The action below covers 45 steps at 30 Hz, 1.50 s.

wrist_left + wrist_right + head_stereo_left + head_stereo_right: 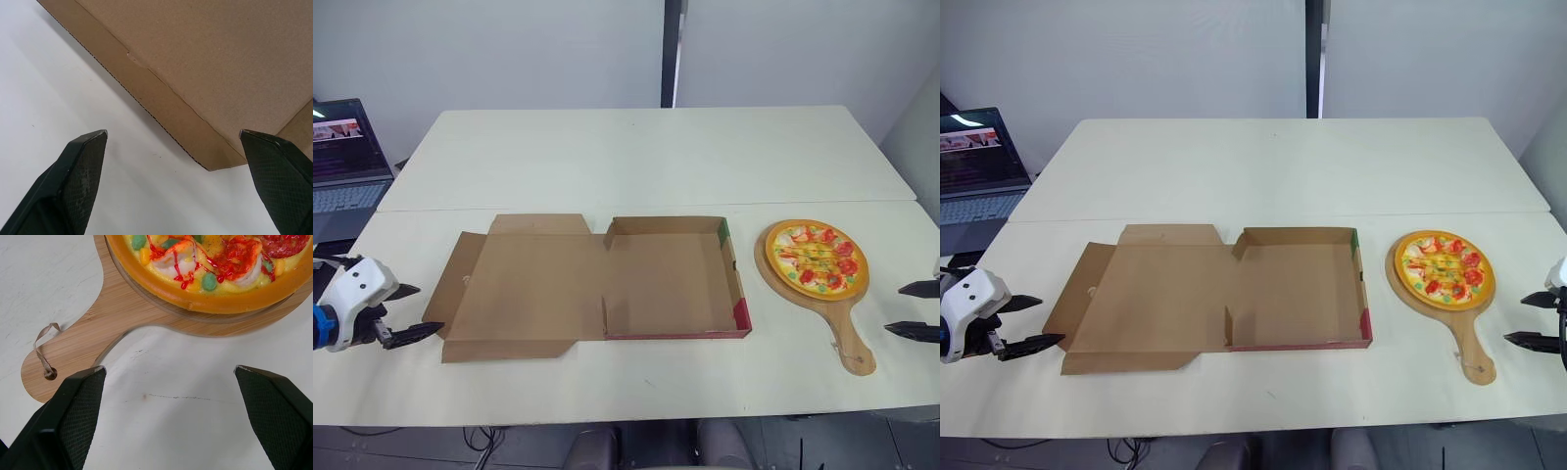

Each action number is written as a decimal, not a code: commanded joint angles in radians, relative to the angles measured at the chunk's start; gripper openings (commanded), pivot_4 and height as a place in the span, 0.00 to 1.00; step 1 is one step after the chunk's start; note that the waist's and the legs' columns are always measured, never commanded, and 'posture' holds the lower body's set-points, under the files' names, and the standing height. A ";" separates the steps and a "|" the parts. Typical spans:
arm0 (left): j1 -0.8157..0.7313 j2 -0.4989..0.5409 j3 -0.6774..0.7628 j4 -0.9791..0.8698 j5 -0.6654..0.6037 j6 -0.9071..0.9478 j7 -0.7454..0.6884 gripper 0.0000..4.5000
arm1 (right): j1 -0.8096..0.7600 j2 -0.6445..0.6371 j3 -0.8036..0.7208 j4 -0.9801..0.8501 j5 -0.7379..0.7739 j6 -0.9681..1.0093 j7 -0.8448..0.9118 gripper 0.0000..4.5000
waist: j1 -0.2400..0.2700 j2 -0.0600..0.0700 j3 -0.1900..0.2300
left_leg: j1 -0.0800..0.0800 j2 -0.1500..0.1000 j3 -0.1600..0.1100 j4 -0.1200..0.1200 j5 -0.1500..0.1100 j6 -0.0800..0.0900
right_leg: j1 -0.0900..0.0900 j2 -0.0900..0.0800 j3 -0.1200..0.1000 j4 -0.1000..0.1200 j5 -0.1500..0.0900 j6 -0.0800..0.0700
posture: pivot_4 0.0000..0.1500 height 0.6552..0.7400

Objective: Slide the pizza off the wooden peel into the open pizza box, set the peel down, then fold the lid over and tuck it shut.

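Noted: left gripper [429, 310] spread beside the lid [524, 284] of the empty pizza box [666, 284]; pizza [818, 257] sits on peel [829, 309] just right of it; right gripper [894, 307], spread, near the handle [851, 346], should grip it squarely and lift level.

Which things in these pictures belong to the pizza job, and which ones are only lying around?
Belong to the job:
- pizza
- wooden peel, under the pizza
- pizza box, open and empty
- lid, lying flat on the table

Only lying around:
- laptop, open, beyond the table's left edge
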 commanded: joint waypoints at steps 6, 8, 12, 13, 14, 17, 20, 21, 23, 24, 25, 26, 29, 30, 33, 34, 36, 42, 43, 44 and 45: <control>-0.026 0.025 0.025 0.004 -0.044 0.017 -0.049 1.00 | 0.006 -0.016 -0.049 -0.026 0.010 -0.005 -0.030 1.00 | 0.000 0.000 0.000 | 0.000 0.000 0.000 0.000 0.000 0.000 | 0.000 0.000 0.000 0.000 0.000 0.000 | 1.00 1.00; -0.034 0.023 0.038 0.001 -0.079 0.045 -0.088 1.00 | 0.009 -0.011 -0.054 -0.026 0.013 -0.004 -0.037 1.00 | 0.000 0.000 0.000 | 0.000 0.000 0.000 0.000 0.000 0.000 | 0.000 0.000 0.000 0.000 0.000 0.000 | 1.00 1.00; -0.037 0.026 0.035 0.007 -0.089 0.051 -0.091 1.00 | 0.011 -0.005 -0.057 -0.016 0.011 -0.005 -0.055 1.00 | 0.000 0.000 0.000 | 0.000 0.000 0.000 0.000 0.000 0.000 | 0.000 0.000 0.000 0.000 0.000 0.000 | 1.00 1.00; -0.042 0.028 0.031 0.014 -0.089 0.057 -0.092 1.00 | 0.010 -0.004 -0.057 -0.012 0.010 -0.006 -0.061 1.00 | 0.000 0.000 0.000 | 0.000 0.000 0.000 0.000 0.000 0.000 | 0.000 0.000 0.000 0.000 0.000 0.000 | 1.00 1.00; -0.048 0.031 0.026 0.022 -0.087 0.065 -0.092 1.00 | 0.005 -0.003 -0.057 -0.007 0.008 -0.007 -0.070 1.00 | 0.000 0.000 0.000 | 0.000 0.000 0.000 0.000 0.000 0.000 | 0.000 0.000 0.000 0.000 0.000 0.000 | 1.00 1.00; -0.064 0.040 0.016 0.039 -0.090 0.064 -0.128 1.00 | -0.013 -0.002 -0.057 -0.004 0.026 0.024 -0.071 1.00 | -0.001 0.000 0.000 | 0.000 0.000 0.000 0.000 0.000 0.000 | 0.000 0.000 0.000 0.000 0.000 0.000 | 1.00 1.00; -0.077 0.039 0.020 0.043 -0.093 0.062 -0.143 1.00 | -0.012 -0.006 -0.054 -0.005 0.026 0.022 -0.070 1.00 | -0.001 0.000 0.000 | 0.000 0.000 0.000 0.000 0.000 0.000 | 0.000 0.000 0.000 0.000 0.000 0.000 | 1.00 1.00; -0.081 0.039 0.020 0.044 -0.092 0.060 -0.145 1.00 | -0.010 -0.008 -0.052 -0.005 0.024 0.019 -0.070 1.00 | -0.001 0.000 0.000 | 0.000 0.000 0.000 0.000 0.000 0.000 | 0.000 0.000 0.000 0.000 0.000 0.000 | 1.00 1.00; -0.083 0.040 0.017 0.043 -0.090 0.059 -0.153 1.00 | -0.007 -0.009 -0.051 -0.006 0.023 0.016 -0.070 1.00 | -0.001 0.000 0.000 | 0.000 0.000 0.000 0.000 0.000 0.000 | 0.000 0.000 0.000 0.000 0.000 0.000 | 1.00 1.00; -0.083 0.040 0.016 0.043 -0.089 0.057 -0.156 1.00 | -0.006 -0.009 -0.052 -0.006 0.023 0.015 -0.071 1.00 | -0.001 0.000 0.000 | 0.000 0.000 0.000 0.000 0.000 0.000 | 0.000 0.000 0.000 0.000 0.000 0.000 | 1.00 1.00; -0.083 0.040 0.016 0.044 -0.088 0.056 -0.158 1.00 | -0.006 -0.006 -0.056 -0.007 0.027 0.017 -0.074 1.00 | -0.001 0.000 0.000 | 0.000 0.000 0.000 0.000 0.000 0.000 | 0.000 0.000 0.000 0.000 0.000 0.000 | 1.00 1.00; -0.084 0.039 0.017 0.045 -0.087 0.055 -0.160 1.00 | -0.007 -0.003 -0.058 -0.007 0.030 0.019 -0.076 1.00 | -0.001 0.000 0.000 | 0.000 0.000 0.000 0.000 0.000 0.000 | 0.000 0.000 0.000 0.000 0.000 0.000 | 1.00 1.00; -0.086 0.038 0.020 0.055 -0.086 0.051 -0.160 1.00 | 0.003 -0.002 -0.067 -0.012 0.034 0.017 -0.083 1.00 | -0.001 0.000 0.000 | 0.000 0.000 0.000 0.000 0.000 0.000 | 0.000 0.000 0.000 0.000 0.000 0.000 | 1.00 1.00; -0.086 0.038 0.022 0.060 -0.086 0.048 -0.159 1.00 | 0.013 -0.002 -0.075 -0.017 0.037 0.017 -0.086 1.00 | -0.001 0.000 0.000 | 0.000 0.000 0.000 0.000 0.000 0.000 | 0.000 0.000 0.000 0.000 0.000 0.000 | 1.00 1.00; -0.086 0.038 0.033 0.063 -0.094 0.044 -0.159 1.00 | 0.040 0.004 -0.111 -0.032 0.048 0.017 -0.105 1.00 | 0.000 0.000 0.000 | 0.000 0.000 0.000 0.000 0.000 0.000 | 0.000 0.000 0.000 0.000 0.000 0.000 | 1.00 1.00; -0.088 0.034 0.032 0.048 -0.099 0.040 -0.161 1.00 | 0.044 0.011 -0.128 -0.037 0.053 0.014 -0.116 1.00 | 0.000 0.000 0.000 | 0.000 0.000 0.000 0.000 0.000 0.000 | 0.000 0.000 0.000 0.000 0.000 0.000 | 1.00 1.00; -0.098 0.004 0.028 -0.035 -0.137 0.075 -0.164 1.00 | 0.058 0.025 -0.169 -0.061 0.071 0.030 -0.134 1.00 | 0.000 0.000 0.000 | 0.000 0.000 0.000 0.000 0.000 0.000 | 0.000 0.000 0.000 0.000 0.000 0.000 | 1.00 1.00; -0.159 -0.089 -0.027 -0.339 -0.278 0.261 -0.145 1.00 | 0.206 0.064 -0.312 -0.185 0.088 0.084 -0.153 1.00 | 0.009 0.000 0.000 | -0.002 -0.001 -0.002 0.001 0.000 0.000 | 0.000 0.000 0.000 0.000 0.001 0.001 | 1.00 1.00; -0.178 -0.102 -0.041 -0.388 -0.303 0.297 -0.142 1.00 | 0.237 0.076 -0.344 -0.216 0.092 0.099 -0.156 1.00 | 0.007 -0.001 0.000 | -0.002 -0.001 -0.003 0.002 0.000 0.000 | 0.000 0.000 -0.001 0.000 0.001 0.001 | 1.00 1.00; -0.188 -0.109 -0.048 -0.422 -0.319 0.323 -0.138 1.00 | 0.260 0.086 -0.368 -0.240 0.095 0.111 -0.158 1.00 | 0.006 -0.001 0.000 | -0.003 -0.001 -0.003 0.002 0.000 0.000 | 0.000 0.000 -0.001 0.000 0.001 0.001 | 1.00 1.00; -0.212 -0.121 -0.072 -0.465 -0.337 0.351 -0.140 1.00 | 0.293 0.105 -0.401 -0.288 0.104 0.137 -0.163 1.00 | 0.005 -0.001 0.000 | -0.003 -0.001 -0.003 0.002 0.000 0.000 | 0.000 0.000 -0.001 0.000 0.001 0.001 | 1.00 1.00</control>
